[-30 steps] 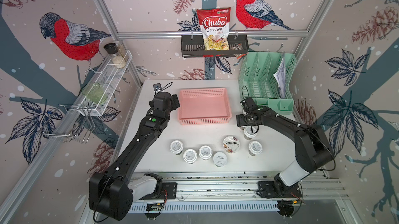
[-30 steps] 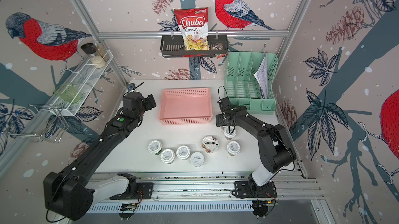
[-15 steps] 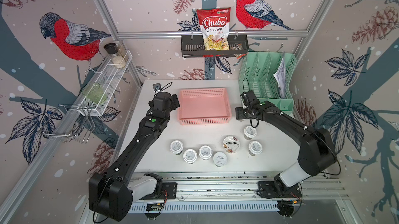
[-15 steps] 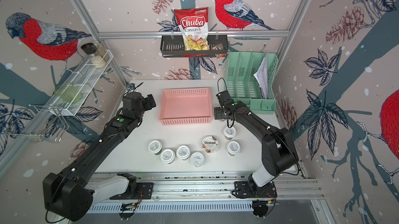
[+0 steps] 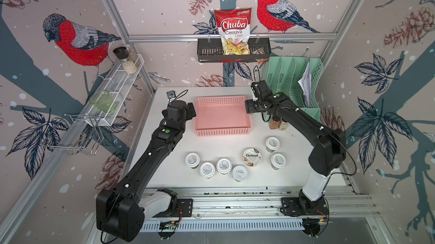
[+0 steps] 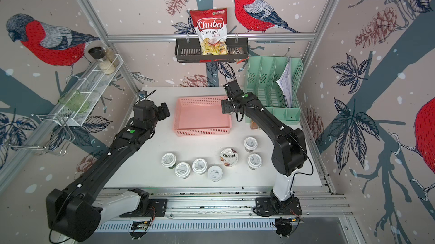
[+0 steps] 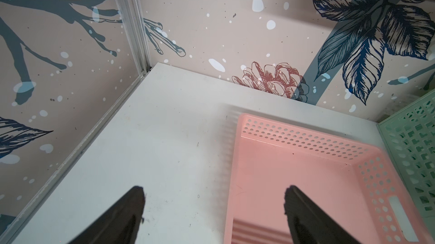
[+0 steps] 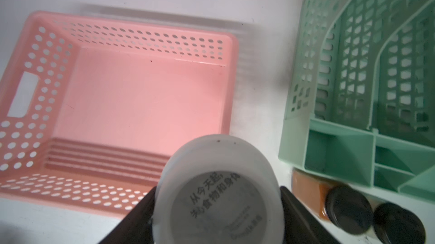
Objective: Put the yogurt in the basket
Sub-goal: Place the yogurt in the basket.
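The pink basket (image 5: 221, 115) (image 6: 202, 115) sits mid-table with a bare floor. My right gripper (image 5: 250, 108) (image 6: 224, 107) hangs over its right rim, shut on a small yogurt cup (image 8: 217, 184) with a white, grey-printed lid. That cup is hidden under the gripper in both top views. Several more small yogurt cups (image 5: 223, 165) and the wider Chobani cup (image 5: 252, 157) stand near the front of the table. My left gripper (image 5: 191, 111) (image 7: 214, 189) is open and holds nothing, above the basket's (image 7: 306, 172) left rim.
A mint-green file organiser (image 5: 292, 85) (image 8: 364, 78) stands right of the basket, with two black-capped spice jars (image 5: 279, 124) (image 8: 348, 209) in front of it. A black rack (image 5: 233, 53) with a chips bag hangs on the back wall. A white wire shelf (image 5: 117, 89) runs along the left wall.
My right gripper has carried its yogurt cup back and to the left, from above the front-right cups to the basket's right rim. The left arm has not moved.
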